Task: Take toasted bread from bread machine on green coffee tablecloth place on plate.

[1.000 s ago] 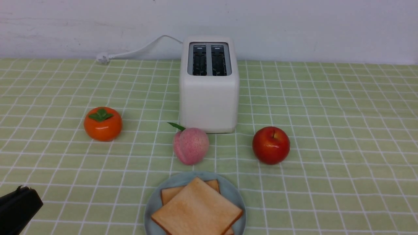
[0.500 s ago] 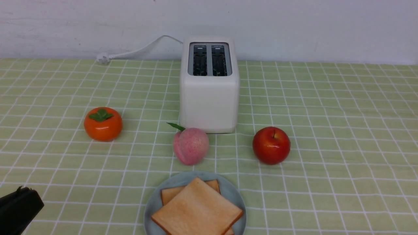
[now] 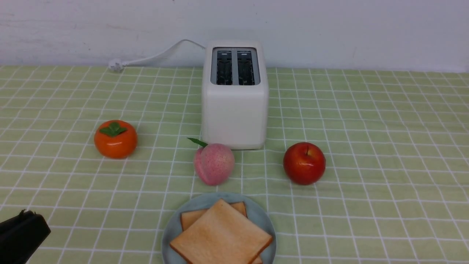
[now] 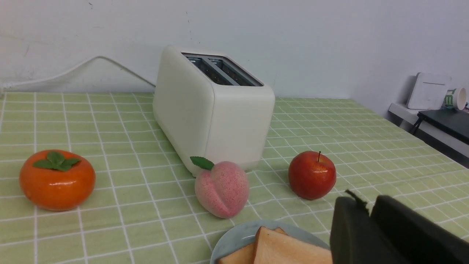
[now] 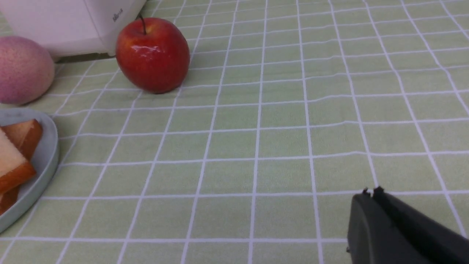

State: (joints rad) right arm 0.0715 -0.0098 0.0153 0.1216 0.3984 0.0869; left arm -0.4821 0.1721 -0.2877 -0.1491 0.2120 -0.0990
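Nothing has shifted since a moment ago except the right gripper, now lower; the black left gripper has its fingers pressed together and empty. The right gripper is likewise closed on nothing. Two square golden-tan toast slices lie stacked on the round pale-blue plate, in front of the boxy white toaster, whose dark slots are empty. The gridded pale-green tablecloth lies slightly rippled.

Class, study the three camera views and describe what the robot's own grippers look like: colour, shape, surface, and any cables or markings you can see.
Only small parts show. The left gripper is matte black, with two thick, rounded fingers pressed side by side and a small frayed tuft at the tip. The right gripper looks the same: plain black, smooth, rounded, with tiny nubs at its tip. No cables, labels or markings are visible on either.
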